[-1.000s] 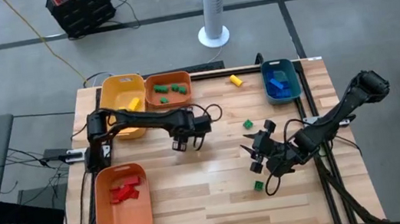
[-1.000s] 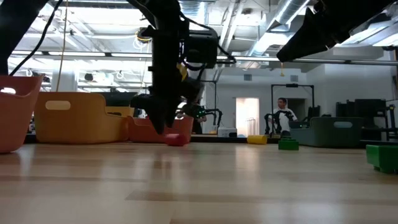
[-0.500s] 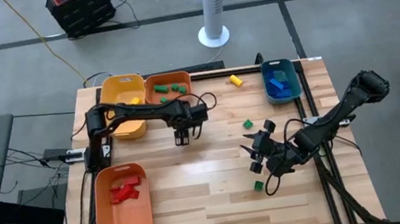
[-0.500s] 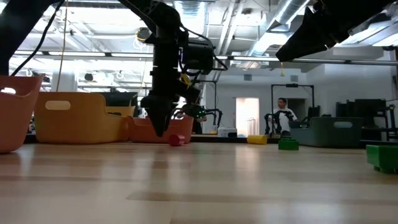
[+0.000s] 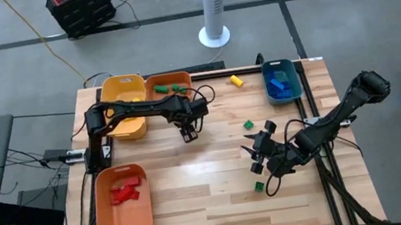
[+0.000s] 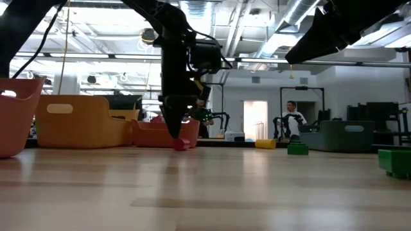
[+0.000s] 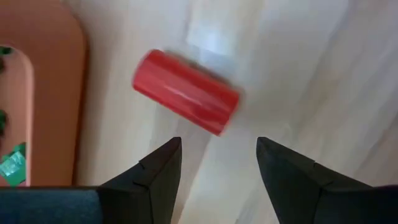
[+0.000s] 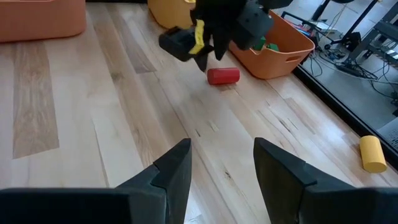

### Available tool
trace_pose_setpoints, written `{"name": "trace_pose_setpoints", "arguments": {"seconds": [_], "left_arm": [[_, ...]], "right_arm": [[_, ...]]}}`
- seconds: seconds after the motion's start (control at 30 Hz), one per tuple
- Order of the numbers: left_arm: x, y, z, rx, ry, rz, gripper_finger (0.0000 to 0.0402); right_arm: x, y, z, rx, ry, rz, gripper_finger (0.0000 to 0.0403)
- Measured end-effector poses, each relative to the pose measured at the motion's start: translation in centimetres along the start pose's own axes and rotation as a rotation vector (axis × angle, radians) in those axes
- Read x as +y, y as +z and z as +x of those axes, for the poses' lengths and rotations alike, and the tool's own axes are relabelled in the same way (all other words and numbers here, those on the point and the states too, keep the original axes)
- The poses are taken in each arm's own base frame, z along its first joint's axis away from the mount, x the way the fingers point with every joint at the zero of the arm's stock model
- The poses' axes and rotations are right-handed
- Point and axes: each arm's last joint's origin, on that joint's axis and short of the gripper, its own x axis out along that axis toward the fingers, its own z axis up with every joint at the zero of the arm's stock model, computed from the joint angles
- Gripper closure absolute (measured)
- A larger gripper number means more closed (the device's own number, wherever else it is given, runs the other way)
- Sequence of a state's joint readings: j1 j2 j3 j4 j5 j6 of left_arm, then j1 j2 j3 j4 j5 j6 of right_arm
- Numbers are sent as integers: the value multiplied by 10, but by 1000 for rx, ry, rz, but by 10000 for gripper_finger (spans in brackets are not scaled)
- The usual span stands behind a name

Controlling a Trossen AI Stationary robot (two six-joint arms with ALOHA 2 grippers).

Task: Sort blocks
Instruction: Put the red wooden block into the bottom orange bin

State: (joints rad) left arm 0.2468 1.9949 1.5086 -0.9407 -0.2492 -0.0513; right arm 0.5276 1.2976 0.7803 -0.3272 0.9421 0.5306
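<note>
Hovering low over the table, the left gripper point(image 5: 189, 136) has shifted toward the orange bin of green blocks point(image 5: 169, 90) over the last second, so that it now hangs almost straight above the red cylinder block point(image 7: 185, 100), which lies on its side on the bare wood just ahead of the spread fingertips point(image 7: 163, 163) and just beside that bin's wall. The jaws stand apart with nothing between them; they have narrowed only slightly, which reads as lining up for a pinch rather than closing on anything. The low view shows the same fingers just above the red piece point(image 6: 181, 144), not yet touching it. For the sort, this means the red block is the next one in hand: a short drop and a squeeze would secure it, then it belongs with the other red pieces in the orange bin point(image 5: 123, 207) at the front left of the table. Well apart, the right gripper point(image 5: 256, 155) waits open above the wood, empty.
</note>
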Motion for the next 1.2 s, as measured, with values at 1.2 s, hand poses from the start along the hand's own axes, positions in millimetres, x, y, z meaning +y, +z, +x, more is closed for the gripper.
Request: {"name": "trace_pose_setpoints", "arguments": {"seconds": [1.2], "left_arm": [[-6,-22,-11,-127,337,1561,217]], "right_arm": [[4,1,-4,-19,28,15,220]]}}
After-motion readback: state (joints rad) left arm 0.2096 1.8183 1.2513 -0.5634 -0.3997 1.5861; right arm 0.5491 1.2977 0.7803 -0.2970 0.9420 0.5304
